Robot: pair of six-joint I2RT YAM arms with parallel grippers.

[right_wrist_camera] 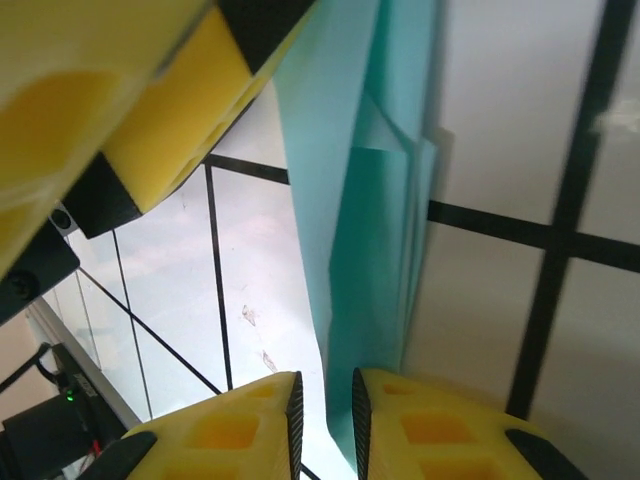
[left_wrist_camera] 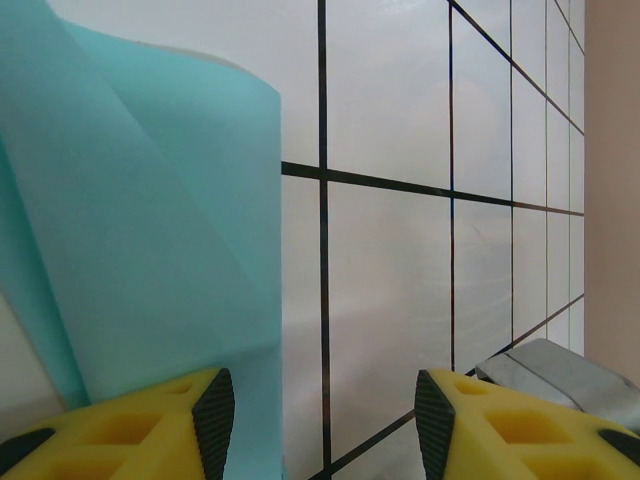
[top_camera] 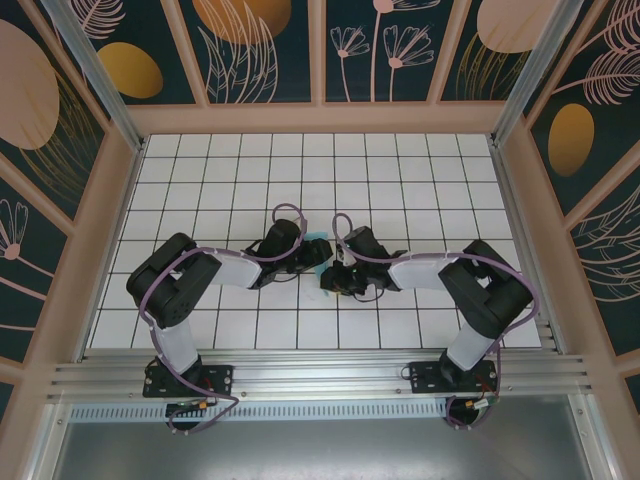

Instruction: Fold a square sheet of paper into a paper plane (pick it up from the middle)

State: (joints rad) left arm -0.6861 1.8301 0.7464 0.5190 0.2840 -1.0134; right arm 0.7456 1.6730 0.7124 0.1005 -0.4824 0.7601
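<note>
A white table [top_camera: 400, 170] ruled into square tiles by black lines lies under me, boxed in by dark teal wall panels [top_camera: 260, 50] painted with pale flowers and orange discs. My two arms are bolted at the near edge and bend inward until their wrists almost meet over the middle tiles.

On the left, my left arm [top_camera: 180, 280] reaches in toward the centre. My left gripper [left_wrist_camera: 325, 400] is held low over the table with its jaws well apart, and bare tile and a black grid line show in the space between them. The turquoise paper [left_wrist_camera: 150, 200] rises at the left side of that wrist view. It has a diagonal crease and a curled upper edge, and its lower part comes down just beside the inner black pad of the left-hand finger. Nothing is clamped there.

From above, only a small patch of the paper shows, between the two wrists at the table's middle.

On the right, my right arm [top_camera: 480, 290] folds in from the other side. My right gripper [right_wrist_camera: 325, 400] has its jaws nearly together, and the paper, doubled into several layers, runs down into the narrow slot between the pads. It lies against one pad. I cannot tell whether it is pinched or loose.
</note>
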